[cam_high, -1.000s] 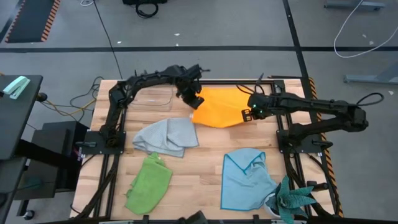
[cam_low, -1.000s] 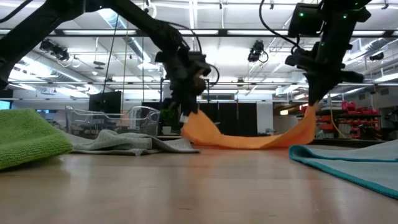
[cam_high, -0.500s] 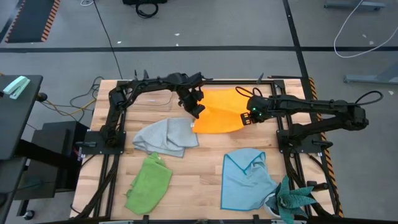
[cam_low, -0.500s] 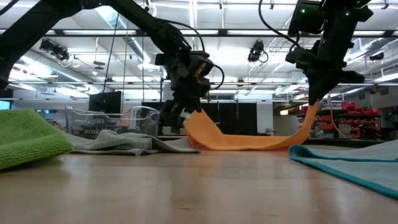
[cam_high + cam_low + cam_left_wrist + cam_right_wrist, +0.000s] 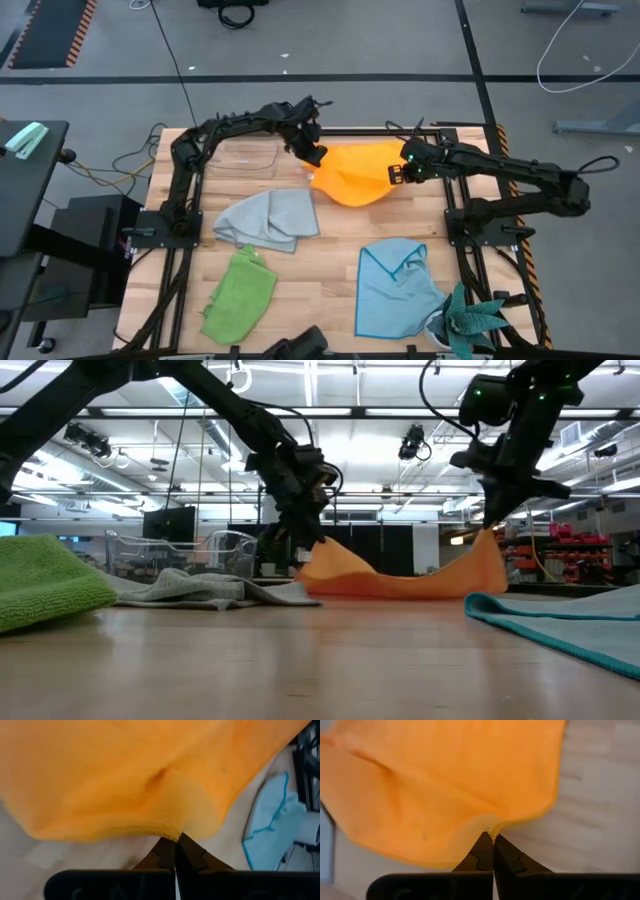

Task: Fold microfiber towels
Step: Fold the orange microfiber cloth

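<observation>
The orange-yellow towel (image 5: 355, 178) lies at the far middle of the table, between my two grippers. My left gripper (image 5: 314, 160) is shut on its left end, and my right gripper (image 5: 396, 176) is shut on its right end. In the low view both held ends stand up as peaks, and the middle (image 5: 400, 582) sags onto the table. The grey towel (image 5: 268, 220) lies crumpled left of centre. The lime green towel (image 5: 240, 292) lies bunched at the near left. The light blue towel (image 5: 398, 285) lies at the near right, partly folded over. My left gripper pinches a hemmed edge of the orange-yellow towel (image 5: 172, 831) between its two fingertips, slanting down from the left. The cloth bunches at the tips, and that end is raised off the table. My right gripper pinches the towel's edge (image 5: 492, 827) at its fingertips, slanting down from the right. The cloth puckers there, and that end (image 5: 487, 545) is held up while the middle rests on the table.
A clear plastic box (image 5: 245, 158) stands at the far left, just in front of my left arm. A teal spiky plant (image 5: 470, 320) stands at the near right corner. Black frame rails (image 5: 180, 200) run along both sides of the table.
Both grippers, still shut on the towel, first dipped toward the near edge and then went toward the far edge. They moved the held edge only a little. The cloth still hangs in a long sag.
</observation>
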Robot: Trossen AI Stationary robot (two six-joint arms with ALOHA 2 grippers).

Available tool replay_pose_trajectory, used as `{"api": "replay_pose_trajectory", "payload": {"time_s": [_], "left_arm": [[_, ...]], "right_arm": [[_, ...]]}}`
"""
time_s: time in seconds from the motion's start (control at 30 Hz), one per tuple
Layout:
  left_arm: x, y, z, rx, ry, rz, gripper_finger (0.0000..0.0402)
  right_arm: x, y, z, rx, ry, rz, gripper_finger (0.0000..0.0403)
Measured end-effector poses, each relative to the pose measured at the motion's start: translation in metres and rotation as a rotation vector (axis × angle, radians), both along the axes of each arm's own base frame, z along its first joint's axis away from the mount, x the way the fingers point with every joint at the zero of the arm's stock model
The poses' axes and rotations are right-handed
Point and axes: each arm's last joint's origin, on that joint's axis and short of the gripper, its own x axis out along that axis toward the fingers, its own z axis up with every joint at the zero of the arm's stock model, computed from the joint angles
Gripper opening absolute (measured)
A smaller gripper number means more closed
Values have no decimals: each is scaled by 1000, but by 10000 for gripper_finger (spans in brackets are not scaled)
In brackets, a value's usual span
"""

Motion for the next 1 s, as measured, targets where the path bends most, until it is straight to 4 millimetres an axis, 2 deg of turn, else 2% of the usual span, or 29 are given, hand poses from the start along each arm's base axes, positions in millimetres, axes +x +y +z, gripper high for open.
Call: {"api": "replay_pose_trajectory", "payload": {"time_s": [0.13, 0.27, 0.53, 0.8, 1.0], "left_arm": [[-5, 12, 0, 41, 12, 65, 2], [-10, 20, 0, 66, 39, 118, 2], [-11, 25, 0, 110, 77, 207, 2], [-11, 25, -1, 127, 113, 268, 2], [-11, 25, -1, 126, 114, 272, 3]], "right_arm": [[0, -15, 3, -37, -58, -25, 0], [-3, -30, -2, -45, -41, -64, 0], [2, -58, -10, -91, -65, -117, 0], [12, -72, -29, -67, -37, -123, 1], [16, -78, -30, -120, -54, -170, 4]]}}
